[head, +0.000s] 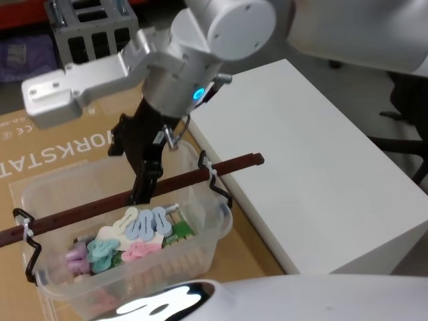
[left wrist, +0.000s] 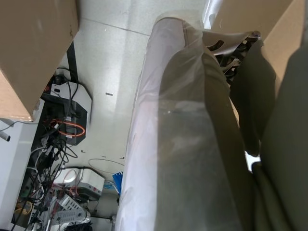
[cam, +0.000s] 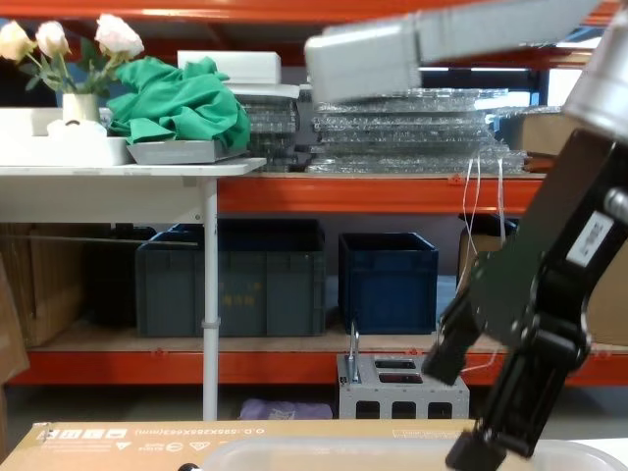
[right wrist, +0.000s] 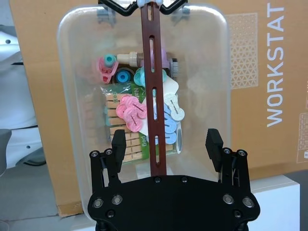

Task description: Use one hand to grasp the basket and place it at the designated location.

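Observation:
The basket is a translucent tub standing on a cardboard box, with pastel clips and wooden pegs inside. A reddish-brown bar handle spans its top. My right gripper hangs open just above the handle's middle. In the right wrist view, the right gripper has one black finger on each side of the handle, not touching it, over the basket. The chest view shows the right gripper just above the basket rim.
The cardboard box printed "WORKSTAT" carries the basket. A white table stands close on its right. A grey metal box with holes sits behind. Dark blue crates rest on the far shelf.

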Robot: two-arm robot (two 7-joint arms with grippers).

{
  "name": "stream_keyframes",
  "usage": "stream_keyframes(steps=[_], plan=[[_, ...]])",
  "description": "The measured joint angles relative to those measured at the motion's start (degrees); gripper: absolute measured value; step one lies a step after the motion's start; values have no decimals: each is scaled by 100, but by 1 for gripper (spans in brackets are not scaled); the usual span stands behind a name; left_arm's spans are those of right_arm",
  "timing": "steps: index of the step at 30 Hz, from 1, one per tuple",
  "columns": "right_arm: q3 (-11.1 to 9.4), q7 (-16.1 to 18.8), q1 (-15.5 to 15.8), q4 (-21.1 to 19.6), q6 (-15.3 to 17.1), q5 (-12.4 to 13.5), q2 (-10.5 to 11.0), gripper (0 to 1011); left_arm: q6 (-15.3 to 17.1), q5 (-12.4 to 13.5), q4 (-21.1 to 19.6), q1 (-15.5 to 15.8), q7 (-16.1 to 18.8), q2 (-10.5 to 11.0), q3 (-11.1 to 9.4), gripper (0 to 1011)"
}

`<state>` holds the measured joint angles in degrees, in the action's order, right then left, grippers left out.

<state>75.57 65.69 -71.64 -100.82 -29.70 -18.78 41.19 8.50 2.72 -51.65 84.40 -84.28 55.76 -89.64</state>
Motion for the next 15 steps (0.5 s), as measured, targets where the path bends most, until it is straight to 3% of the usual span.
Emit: stream_keyframes(steps=[15], plan=[[-385, -12, -45, -86, -177, 373, 262, 1001, 0, 0, 0, 0, 0, 0, 0, 0]])
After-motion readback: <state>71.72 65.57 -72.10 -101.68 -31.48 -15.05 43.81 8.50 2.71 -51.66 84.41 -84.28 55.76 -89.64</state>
